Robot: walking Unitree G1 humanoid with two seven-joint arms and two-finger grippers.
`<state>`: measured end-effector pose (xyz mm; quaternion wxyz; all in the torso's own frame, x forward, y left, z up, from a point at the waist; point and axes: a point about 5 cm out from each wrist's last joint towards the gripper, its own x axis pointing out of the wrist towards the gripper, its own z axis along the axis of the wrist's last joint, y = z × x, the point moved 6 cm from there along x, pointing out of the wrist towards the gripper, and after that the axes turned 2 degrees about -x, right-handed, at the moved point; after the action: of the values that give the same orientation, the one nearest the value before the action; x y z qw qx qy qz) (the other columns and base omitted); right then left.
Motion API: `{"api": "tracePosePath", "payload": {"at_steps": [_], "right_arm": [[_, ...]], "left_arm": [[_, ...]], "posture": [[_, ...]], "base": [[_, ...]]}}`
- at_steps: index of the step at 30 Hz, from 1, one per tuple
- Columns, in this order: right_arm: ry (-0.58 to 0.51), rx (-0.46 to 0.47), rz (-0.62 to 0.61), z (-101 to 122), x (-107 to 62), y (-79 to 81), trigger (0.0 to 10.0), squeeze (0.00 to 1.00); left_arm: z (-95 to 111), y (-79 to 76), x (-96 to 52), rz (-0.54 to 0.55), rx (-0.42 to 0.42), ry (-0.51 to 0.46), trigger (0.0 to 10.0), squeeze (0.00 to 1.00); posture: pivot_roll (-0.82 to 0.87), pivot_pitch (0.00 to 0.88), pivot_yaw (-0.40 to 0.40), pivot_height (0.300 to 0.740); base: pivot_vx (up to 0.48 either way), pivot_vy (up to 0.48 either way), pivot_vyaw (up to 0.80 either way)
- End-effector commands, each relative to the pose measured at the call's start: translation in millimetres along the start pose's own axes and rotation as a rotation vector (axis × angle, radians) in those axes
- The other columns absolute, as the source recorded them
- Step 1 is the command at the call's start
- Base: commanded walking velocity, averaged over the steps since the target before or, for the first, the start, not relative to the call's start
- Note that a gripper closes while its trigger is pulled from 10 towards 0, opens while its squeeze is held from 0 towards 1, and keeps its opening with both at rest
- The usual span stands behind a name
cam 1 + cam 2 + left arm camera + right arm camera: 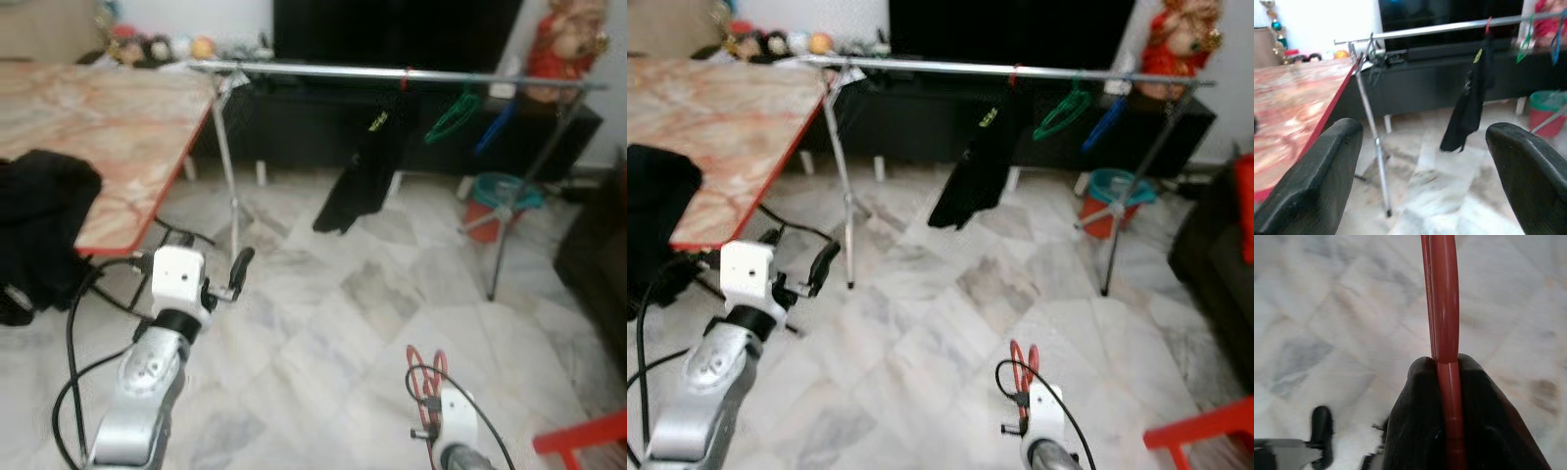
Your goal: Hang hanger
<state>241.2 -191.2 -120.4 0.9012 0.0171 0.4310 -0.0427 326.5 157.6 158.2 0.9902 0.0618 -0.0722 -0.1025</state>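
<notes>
The right gripper point(1447, 382) is clamped on a red hanger point(1442, 298); the bar runs up between its two fingers point(1410, 421), pinched tight. In the head views this gripper point(434, 429) sits low, over the marble floor point(323, 333), well short of the rail point(392, 73), with the hanger point(427, 367) standing up from it.

The left gripper point(1425, 161) is spread wide and holds nothing, its fingers point(1317, 181) framing the rail's near end. The left arm point(157, 362) is raised in front of the rail's left leg point(228, 166), and the gripper point(235, 274) points toward it.

The rail runs across the room on thin metal legs. From it hang a black garment point(367, 166) near the middle, then a green hanger point(453, 113) and a blue hanger point(495, 127) further right. A marble-topped table point(108, 127) stands by the rail's left end, with black cloth point(39, 225) on its near edge. Behind the rail is a dark cabinet point(313, 127). A red bucket point(495, 201) with a teal top sits on the floor under the rail's right end.
</notes>
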Motion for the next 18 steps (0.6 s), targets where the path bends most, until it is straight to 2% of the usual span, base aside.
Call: {"api": "tracePosePath", "payload": {"at_steps": [1,3,5,6,7,8,9,10,12,13,14,18], "right_arm": [[-0.033,-0.013,0.005,8,0.4,-1.8,10.0,0.00],[-0.038,-0.025,0.010,10,0.5,-1.5,10.0,0.00],[-0.053,0.003,0.020,12,0.4,-0.2,10.0,0.00],[-0.058,-0.022,0.040,13,0.4,2.1,10.0,0.00],[-0.060,-0.060,0.064,15,0.5,4.6,10.0,0.00],[-0.057,-0.157,0.109,17,0.5,9.6,10.0,0.00],[-0.060,-0.209,0.135,18,0.4,12.5,10.0,0.00],[-0.146,-0.297,0.211,58,1.4,20.8,10.0,0.00],[-0.194,-0.344,0.248,80,0.1,24.8,10.0,0.00],[-0.224,-0.395,0.289,91,-2.0,29.0,10.0,0.00],[-0.235,-0.481,0.330,98,-4.1,32.9,10.0,0.00],[-0.261,-0.585,0.415,110,-9.5,40.3,10.0,0.00]], "left_arm": [[-8,-9.5,0.0,-0.061,0.020,0.039,10.0,0.00],[-12,-12.6,-0.4,-0.094,0.027,0.055,10.0,0.00],[-14,-14.1,-0.7,-0.119,0.056,0.064,10.0,0.00],[-18,-16.2,-1.5,-0.145,0.065,0.080,10.0,0.00],[-21,-18.1,-2.2,-0.170,0.077,0.093,10.0,0.00],[-29,-22.6,-4.3,-0.224,0.089,0.128,10.0,0.00],[-32,-26.0,-6.0,-0.259,0.092,0.142,10.0,0.00],[-36,-31.7,-9.0,-0.325,0.112,0.165,10.0,0.00],[-39,-35.0,-10.8,-0.366,0.119,0.182,10.0,0.00],[-42,-38.4,-12.6,-0.418,0.150,0.197,10.0,0.00],[-46,-42.9,-14.7,-0.472,0.161,0.219,10.0,0.00],[-50,-50.4,-17.5,-0.559,0.192,0.243,10.0,0.00]], "posture": [[0.18,0.050,-0.071,0.736],[0.18,0.059,-0.072,0.736],[0.18,0.068,-0.073,0.736],[0.18,0.068,-0.073,0.736],[0.17,0.072,-0.077,0.736],[0.17,0.074,-0.077,0.736],[0.17,0.074,-0.077,0.736],[0.17,0.082,-0.081,0.736],[0.17,0.082,-0.082,0.736],[0.16,0.084,-0.083,0.736],[0.16,0.085,-0.082,0.736],[0.16,0.085,-0.083,0.736]], "base": [[0.000,0.000,0.41],[0.000,0.000,0.00],[0.000,0.000,0.00],[0.000,0.000,0.00],[0.000,0.000,0.00],[0.000,0.000,0.00],[0.000,0.000,0.00],[0.000,0.000,0.00],[0.000,0.000,0.00],[0.000,0.000,0.00],[0.000,0.000,0.00],[0.000,0.000,0.00]]}}
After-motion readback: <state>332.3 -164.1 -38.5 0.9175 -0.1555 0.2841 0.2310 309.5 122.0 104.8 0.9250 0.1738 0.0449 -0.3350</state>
